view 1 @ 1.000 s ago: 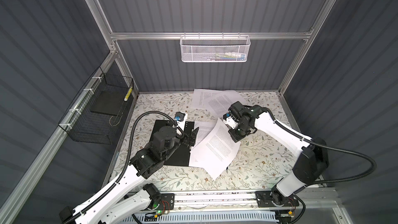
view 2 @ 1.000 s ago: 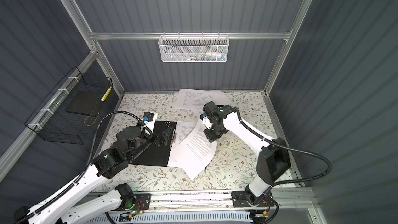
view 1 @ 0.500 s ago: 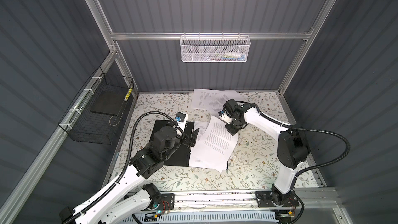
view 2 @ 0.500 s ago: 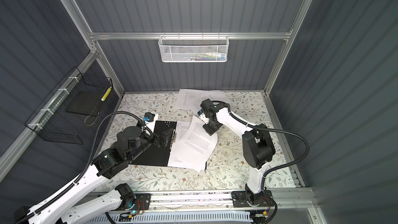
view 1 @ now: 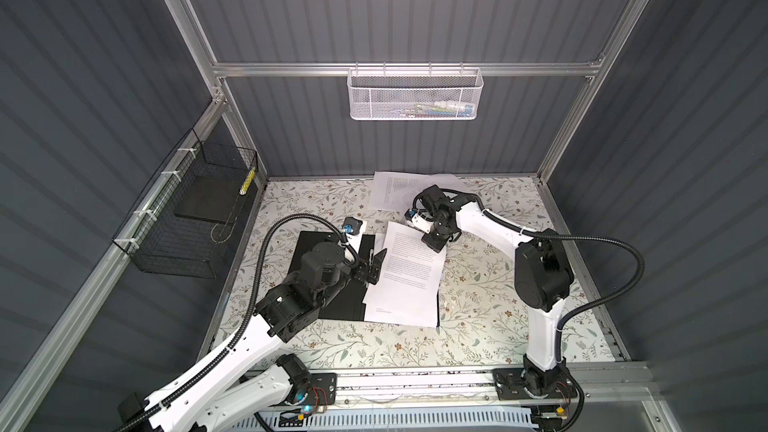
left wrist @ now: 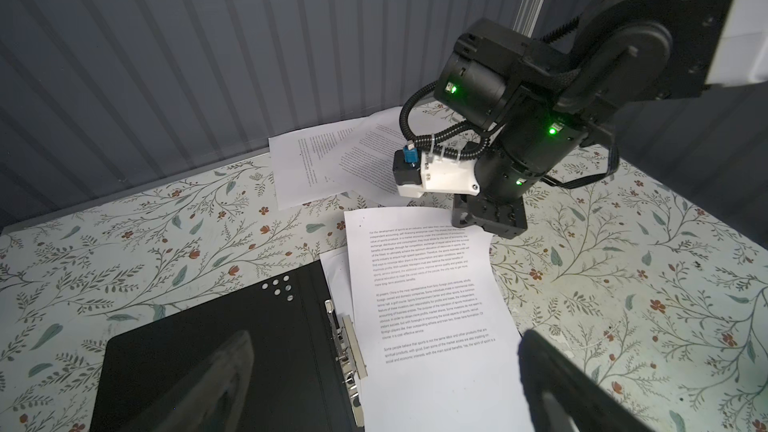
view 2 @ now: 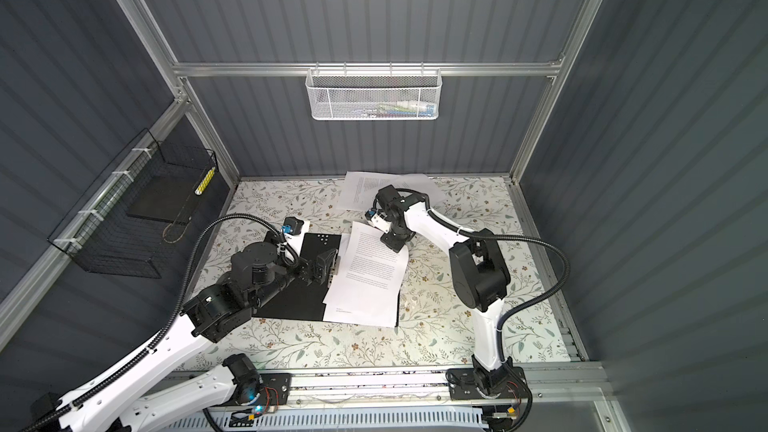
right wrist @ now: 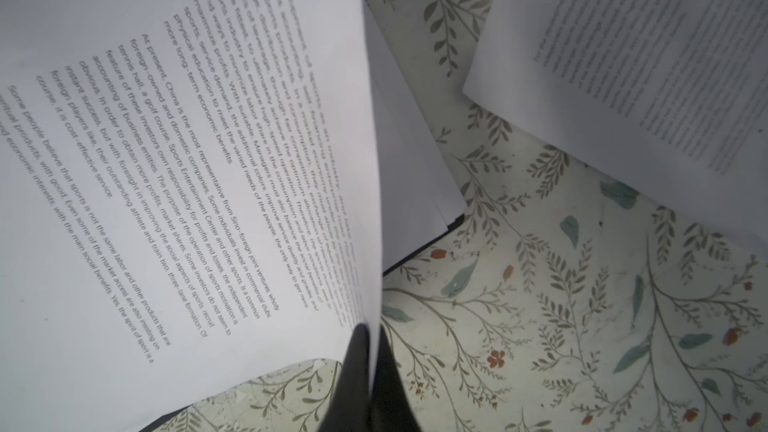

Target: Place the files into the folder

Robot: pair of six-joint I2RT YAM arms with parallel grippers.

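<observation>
The folder (view 1: pixel 311 239) (view 2: pixel 322 245) lies open on the table, black inside up, its metal spine clip (left wrist: pixel 347 342) showing. One of the files, a printed white sheet (view 1: pixel 409 280) (view 2: pixel 370 280) (left wrist: pixel 432 326) (right wrist: pixel 166 160), lies over the folder's right half. My right gripper (view 1: pixel 434 243) (view 2: pixel 395 243) (right wrist: pixel 368 338) is shut on that sheet's far right corner. Another sheet (left wrist: pixel 336 268) lies under it. My left gripper (view 1: pixel 376 261) (view 2: pixel 328 268) (left wrist: pixel 386 388) hovers open over the spine clip, holding nothing. More files (view 1: pixel 399 195) (view 2: pixel 374 191) (left wrist: pixel 328 160) lie at the back of the table.
A white mesh basket (view 1: pixel 413 95) hangs on the back wall and a black wire basket (view 1: pixel 195 218) on the left wall. The table wears a floral cover (view 1: pixel 478 326). Aluminium frame posts stand at the back corners.
My right gripper has carried the sheet left, and the sheet has turned to lie straighter over the folder's right half. The right arm's elbow has drawn back. The left arm has barely moved.
</observation>
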